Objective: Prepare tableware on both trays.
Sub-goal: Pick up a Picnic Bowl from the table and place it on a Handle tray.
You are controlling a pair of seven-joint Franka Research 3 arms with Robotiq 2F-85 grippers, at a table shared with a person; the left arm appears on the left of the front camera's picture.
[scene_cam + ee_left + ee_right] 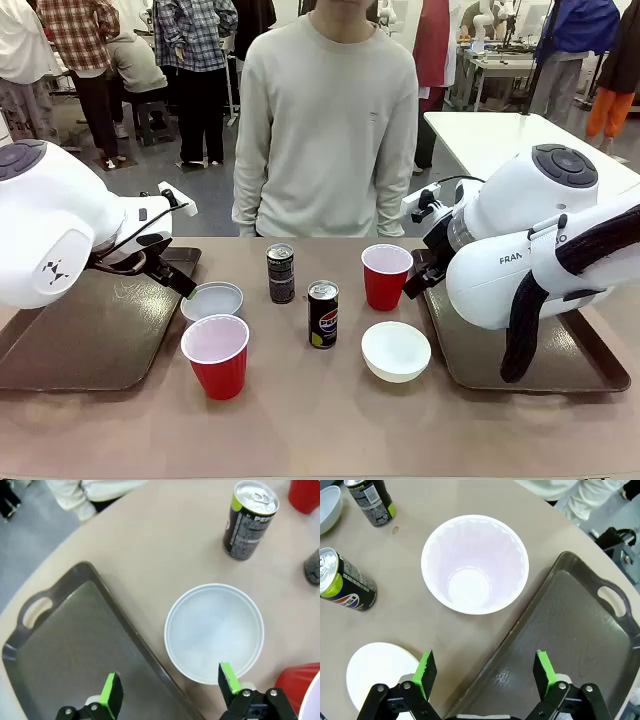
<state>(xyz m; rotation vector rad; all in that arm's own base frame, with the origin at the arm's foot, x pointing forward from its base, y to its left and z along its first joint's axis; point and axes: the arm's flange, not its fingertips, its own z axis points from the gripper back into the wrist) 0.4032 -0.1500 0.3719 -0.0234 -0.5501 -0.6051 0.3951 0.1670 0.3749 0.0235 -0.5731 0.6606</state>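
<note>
Between two dark brown trays, one on the left (90, 340) and one on the right (560, 372), stand two red cups (215, 355) (386, 276), two white bowls (212, 300) (396, 350) and two dark cans (281, 273) (322, 314). My left gripper (172, 277) hangs open above the left bowl (214, 632) and the tray rim (130, 630), holding nothing. Over the gap between the far red cup (475, 562) and the right tray (570, 630), my right gripper (485, 669) is open and empty too.
A person in a pale sweater (325, 120) stands at the far side of the table, hands out of sight. Both trays hold nothing. A bare strip of table (320, 430) runs along the near edge.
</note>
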